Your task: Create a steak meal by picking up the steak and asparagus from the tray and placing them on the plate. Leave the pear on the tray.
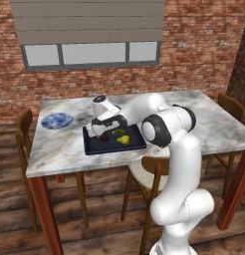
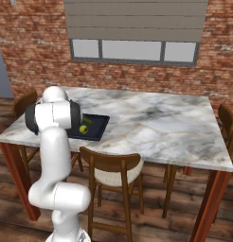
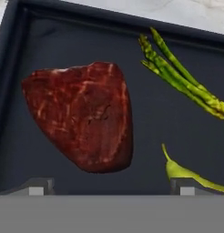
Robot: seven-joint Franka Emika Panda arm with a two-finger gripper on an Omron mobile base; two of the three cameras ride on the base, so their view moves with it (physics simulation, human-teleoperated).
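Lying flat on the black tray (image 3: 13, 91), the steak (image 3: 84, 116) is being framed between the spread, empty fingertips of the hand (image 3: 111, 185), with the asparagus (image 3: 182, 75) just beside and the pear (image 3: 186, 173) near one fingertip (image 3: 186, 185). That pear is being risked: a closing finger could nudge it, and the plate (image 1: 58, 120) is sitting well apart on the counter (image 1: 209, 119)

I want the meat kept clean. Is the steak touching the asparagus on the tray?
Apart. In the hand view, bare black tray shows between the steak and the asparagus.
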